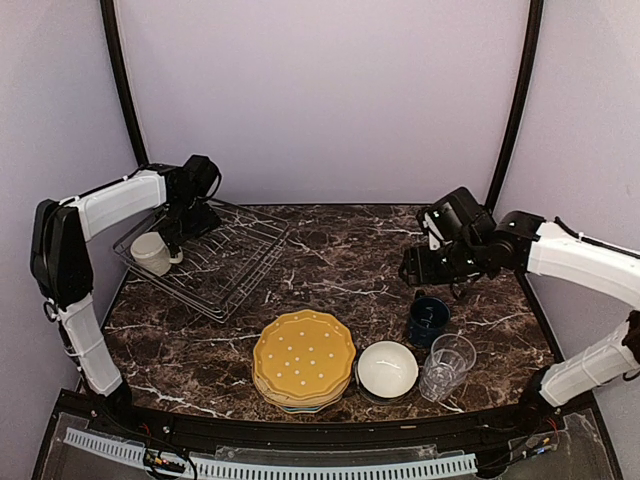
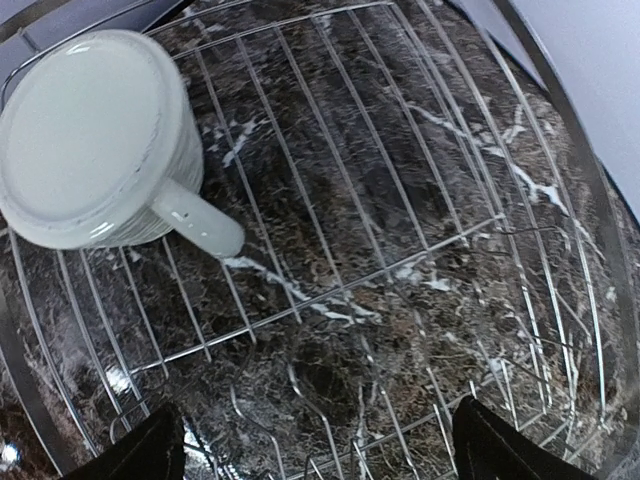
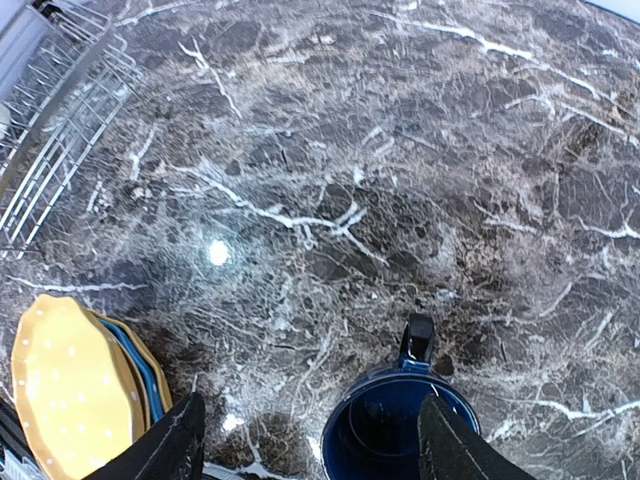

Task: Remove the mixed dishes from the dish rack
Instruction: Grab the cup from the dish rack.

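The dish rack (image 1: 215,262) lies at the table's back left, and a cream mug (image 1: 151,252) rests upside down in its left end. My left gripper (image 1: 180,240) hangs just right of that mug. In the left wrist view the cream mug (image 2: 90,135) is at upper left with its handle pointing down-right, and the left gripper (image 2: 320,455) is open over bare rack wires (image 2: 400,180). The dark blue mug (image 3: 385,430) stands upright on the table under my open right gripper (image 3: 308,450), which holds nothing. The same dark blue mug (image 1: 429,318) sits near the front right.
A stack of plates with a yellow plate (image 1: 303,357) on top lies at the front centre. A white bowl (image 1: 387,368) and a clear glass tumbler (image 1: 447,365) stand to its right. The right wrist view shows a blue plate edge (image 3: 143,375) under the yellow one.
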